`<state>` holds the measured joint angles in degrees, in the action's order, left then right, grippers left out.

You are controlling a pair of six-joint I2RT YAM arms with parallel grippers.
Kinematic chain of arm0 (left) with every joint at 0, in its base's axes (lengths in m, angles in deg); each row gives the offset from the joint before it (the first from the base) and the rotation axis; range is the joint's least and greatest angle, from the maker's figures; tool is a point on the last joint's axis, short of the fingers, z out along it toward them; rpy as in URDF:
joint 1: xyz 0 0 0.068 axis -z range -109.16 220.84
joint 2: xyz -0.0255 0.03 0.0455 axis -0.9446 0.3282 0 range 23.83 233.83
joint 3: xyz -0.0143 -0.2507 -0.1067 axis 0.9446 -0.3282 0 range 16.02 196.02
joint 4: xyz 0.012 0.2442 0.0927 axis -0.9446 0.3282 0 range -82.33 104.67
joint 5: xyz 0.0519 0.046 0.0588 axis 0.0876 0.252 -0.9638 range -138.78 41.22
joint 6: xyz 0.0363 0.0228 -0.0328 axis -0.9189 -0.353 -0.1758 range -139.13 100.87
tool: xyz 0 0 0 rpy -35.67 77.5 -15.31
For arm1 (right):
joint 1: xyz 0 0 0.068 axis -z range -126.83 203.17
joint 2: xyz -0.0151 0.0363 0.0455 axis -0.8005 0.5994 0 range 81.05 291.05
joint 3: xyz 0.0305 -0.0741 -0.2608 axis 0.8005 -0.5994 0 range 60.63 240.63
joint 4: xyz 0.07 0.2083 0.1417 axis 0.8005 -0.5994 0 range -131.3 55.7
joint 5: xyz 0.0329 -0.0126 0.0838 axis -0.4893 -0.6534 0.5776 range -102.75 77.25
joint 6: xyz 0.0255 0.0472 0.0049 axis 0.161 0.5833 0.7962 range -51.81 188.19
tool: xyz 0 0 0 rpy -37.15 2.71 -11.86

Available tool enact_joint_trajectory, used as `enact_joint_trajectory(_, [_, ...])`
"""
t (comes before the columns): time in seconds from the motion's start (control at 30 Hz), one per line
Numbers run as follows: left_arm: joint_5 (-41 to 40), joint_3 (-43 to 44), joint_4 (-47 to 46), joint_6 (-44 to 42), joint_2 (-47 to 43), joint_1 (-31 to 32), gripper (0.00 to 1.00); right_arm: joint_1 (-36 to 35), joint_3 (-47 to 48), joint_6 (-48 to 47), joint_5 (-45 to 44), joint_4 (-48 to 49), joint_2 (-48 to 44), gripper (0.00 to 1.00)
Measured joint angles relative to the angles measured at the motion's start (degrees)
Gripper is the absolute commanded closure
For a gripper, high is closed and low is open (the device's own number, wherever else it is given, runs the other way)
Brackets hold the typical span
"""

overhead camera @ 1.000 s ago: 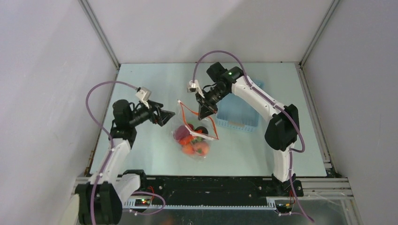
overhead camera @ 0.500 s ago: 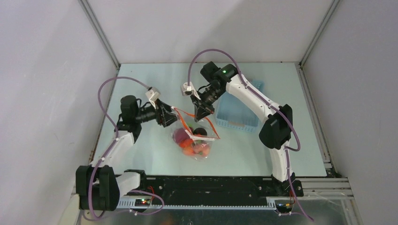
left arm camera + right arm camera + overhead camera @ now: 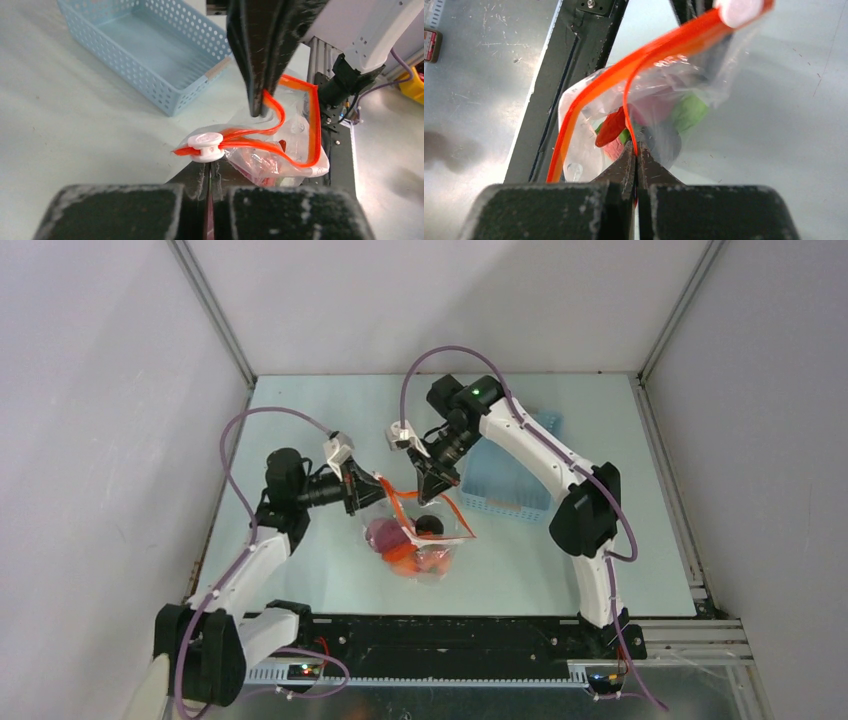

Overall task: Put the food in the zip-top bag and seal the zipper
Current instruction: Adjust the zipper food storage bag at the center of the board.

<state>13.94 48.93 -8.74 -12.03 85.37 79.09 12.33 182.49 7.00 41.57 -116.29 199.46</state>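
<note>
Top cam: the food point(image 3: 405, 552) is already inside the zip-top bag point(image 3: 445, 562). The mouth gapes, so sealing is left to do.
Left wrist cam: left gripper point(image 3: 209, 170) is closed on the bag corner, white slider point(image 3: 205, 145) just above the tips.
Right wrist cam: right gripper point(image 3: 637, 150) pinches the zipper point(image 3: 674, 41), w/ food just beyond the tips.

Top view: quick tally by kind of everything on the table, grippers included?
zip-top bag: 1
light-blue basket: 1
grippers: 2 (left gripper, right gripper, each pinching the bag's mouth)
food inside the bag: pieces overlap, cannot count
Total: 4, plus the food
</note>
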Motion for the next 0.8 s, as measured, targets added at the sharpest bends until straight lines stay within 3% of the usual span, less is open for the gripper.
enact_joint_trajectory(0.2, [-4.6,-0.7,0.6,1.5,-6.1,3.2,1.0,1.7,0.0,0.9,-1.0,-0.2,0.0,1.0])
enact_joint_trajectory(0.23, [-5.7,-1.1,0.2,2.4,-6.8,3.7,1.0,2.0,0.1,1.3,-1.4,-0.1,0.0,0.96])
enact_joint_trajectory(0.47, [-22.6,-7.4,-5.2,14.6,-11.1,8.9,1.0,5.9,1.0,7.0,-6.2,2.3,-0.3,0.84])
enact_joint_trajectory(0.6, [-31.4,-12.6,-5.0,20.9,-17.7,11.2,1.0,7.5,-0.9,10.4,-9.2,5.5,-2.3,0.71])
enact_joint_trajectory(0.8, [-47.9,-14.4,0.5,24.3,-31.2,20.7,1.0,5.3,-10.1,15.1,-12.8,12.9,-11.8,0.44])
